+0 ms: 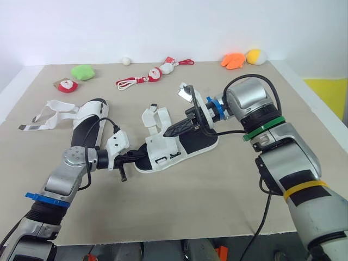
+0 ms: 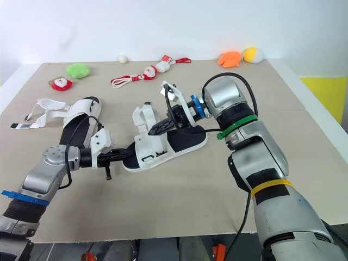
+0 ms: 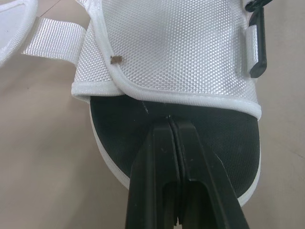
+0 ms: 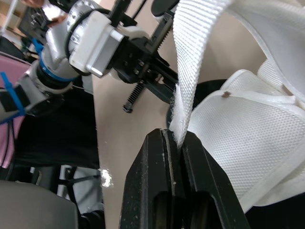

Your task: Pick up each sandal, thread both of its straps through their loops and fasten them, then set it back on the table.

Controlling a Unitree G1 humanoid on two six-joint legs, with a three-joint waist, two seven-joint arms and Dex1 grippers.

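Observation:
A white sandal (image 1: 182,145) with a black insole lies in the middle of the table, toe toward my left arm. My left gripper (image 1: 138,157) is shut, its fingertips (image 3: 171,125) resting on the insole (image 3: 119,143) at the rim of the mesh toe piece (image 3: 176,47). I cannot tell whether they pinch anything. My right gripper (image 1: 169,132) is shut on a white strap (image 4: 195,62) of this sandal, held up over the instep. A second sandal (image 1: 81,113) lies at the left with its straps spread out.
Small toys line the back of the table: a green plush (image 1: 82,72), a red and white toy (image 1: 66,85), a Santa toy on a cord (image 1: 147,78), a white ball (image 1: 126,60), and orange and yellow plushes (image 1: 242,58). The table's front edge (image 1: 163,239) is close.

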